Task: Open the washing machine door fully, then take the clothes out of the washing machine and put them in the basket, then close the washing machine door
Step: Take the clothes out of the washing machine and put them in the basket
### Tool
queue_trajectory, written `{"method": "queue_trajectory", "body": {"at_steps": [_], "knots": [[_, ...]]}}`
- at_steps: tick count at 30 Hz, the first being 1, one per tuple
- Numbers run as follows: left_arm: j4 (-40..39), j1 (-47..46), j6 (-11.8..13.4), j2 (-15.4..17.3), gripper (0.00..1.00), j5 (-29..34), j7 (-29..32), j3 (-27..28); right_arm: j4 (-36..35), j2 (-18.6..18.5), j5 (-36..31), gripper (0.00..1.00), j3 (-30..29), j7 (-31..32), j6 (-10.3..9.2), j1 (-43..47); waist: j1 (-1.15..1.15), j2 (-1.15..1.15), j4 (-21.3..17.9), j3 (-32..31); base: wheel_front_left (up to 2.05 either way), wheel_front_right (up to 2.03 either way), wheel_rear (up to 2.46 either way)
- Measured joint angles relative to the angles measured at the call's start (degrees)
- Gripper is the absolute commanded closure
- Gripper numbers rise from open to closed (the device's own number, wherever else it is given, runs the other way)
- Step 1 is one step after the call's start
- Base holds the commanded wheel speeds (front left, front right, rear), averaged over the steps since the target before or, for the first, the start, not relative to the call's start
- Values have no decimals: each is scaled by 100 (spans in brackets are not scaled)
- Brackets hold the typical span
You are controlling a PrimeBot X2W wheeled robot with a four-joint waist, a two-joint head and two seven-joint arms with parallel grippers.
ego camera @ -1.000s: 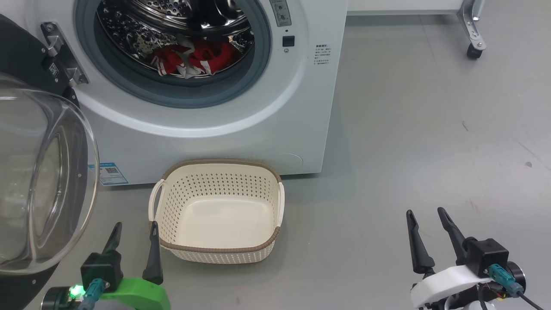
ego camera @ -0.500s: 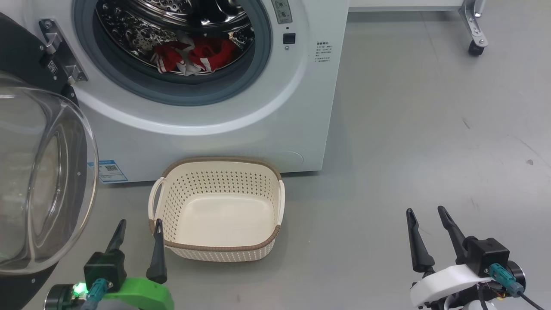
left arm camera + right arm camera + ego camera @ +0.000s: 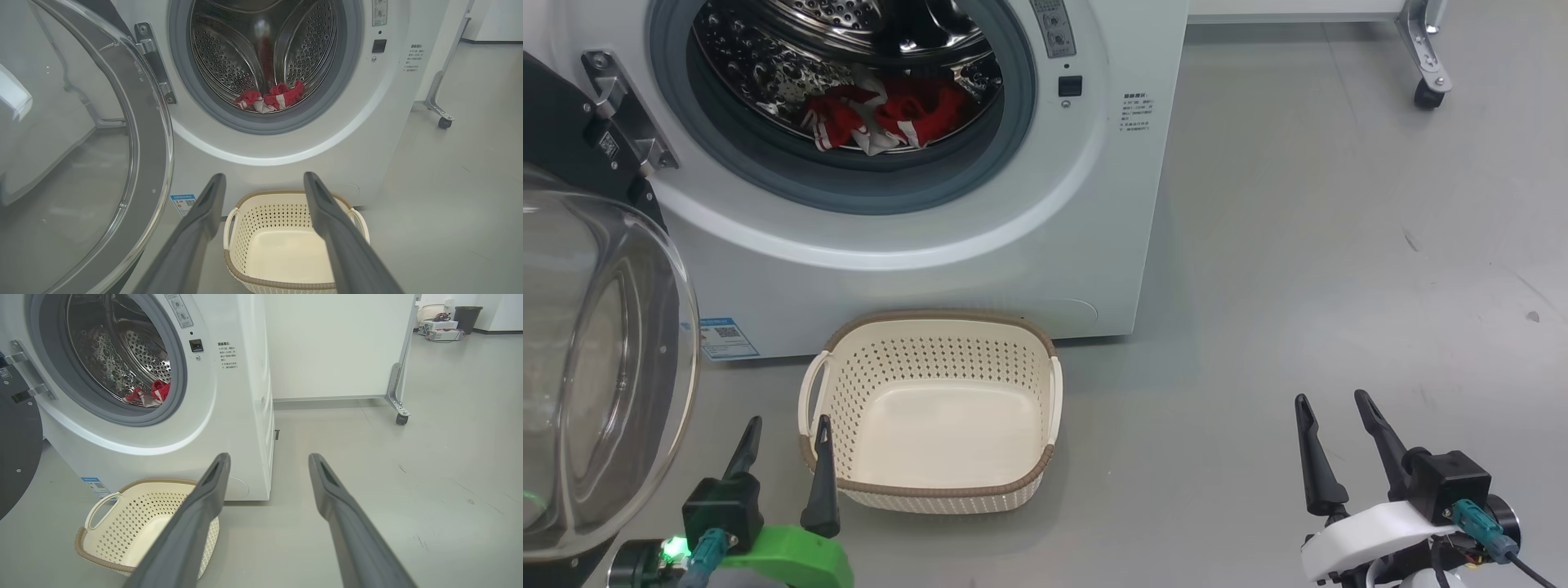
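Washing machine door open, my left hand and right hand gape empty; clothes lie ahead in the drum, basket unfilled.

Head view: door cut off at left edge; washer top cut off at upper edge. Blue sticker txt too small to read. Left wrist view: basket near side cut off at bottom edge.

No wording can be read. The washing machine front carries a blue label sticker with a QR-like square at its lower corner and a small block of dark print beside the opening — both too small to make out.
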Motion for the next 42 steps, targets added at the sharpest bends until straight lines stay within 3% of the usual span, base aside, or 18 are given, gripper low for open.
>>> {"method": "queue_trajectory", "body": {"at_steps": [21,42], "knots": [[0,-1,59,-1,0,5,-91,5,1,21,-8,0,-5,0,25,-1,0,0,39,-4,96,-96,0],[47,-1,66,-1,0,5,-91,-16,30,24,-57,0,-13,0,60,0,0,0,30,-46,19,-19,0]]}}
